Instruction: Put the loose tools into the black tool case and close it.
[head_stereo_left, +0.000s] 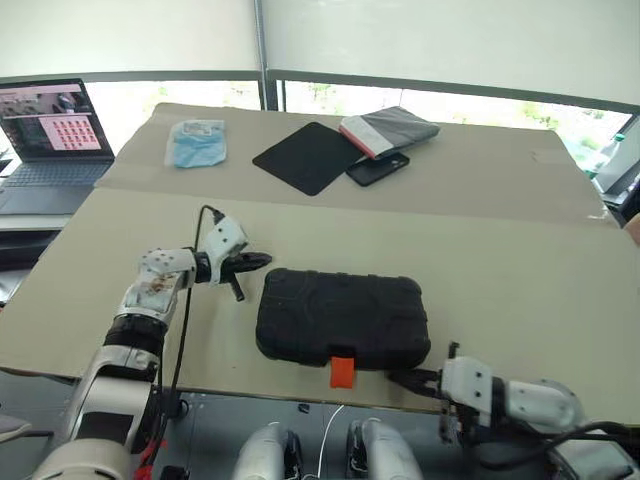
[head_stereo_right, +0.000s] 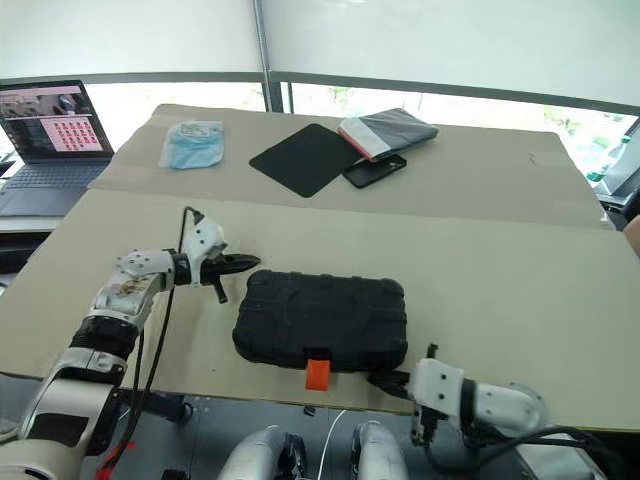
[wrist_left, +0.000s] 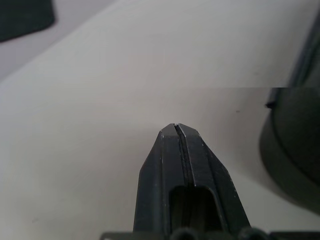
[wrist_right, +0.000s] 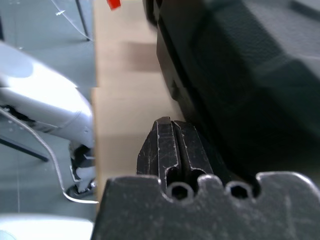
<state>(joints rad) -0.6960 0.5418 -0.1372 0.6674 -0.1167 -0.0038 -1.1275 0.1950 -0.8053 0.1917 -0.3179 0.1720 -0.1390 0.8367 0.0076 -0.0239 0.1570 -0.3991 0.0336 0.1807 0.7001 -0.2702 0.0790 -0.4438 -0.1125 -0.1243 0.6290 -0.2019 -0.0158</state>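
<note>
The ribbed black plastic tool case lies shut between the closed, empty left gripper and right gripper.

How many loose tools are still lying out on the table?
0. None lies on the beige table; the black ribbed plastic tool case is closed, so whatever it contains is hidden.

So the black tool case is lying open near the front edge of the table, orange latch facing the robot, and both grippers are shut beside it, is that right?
Not quite. The black tool case is closed, not open, as the left eye view shows. The rest holds: its orange latch faces the robot near the table's front edge, and the left gripper and right gripper are shut beside it.
</note>
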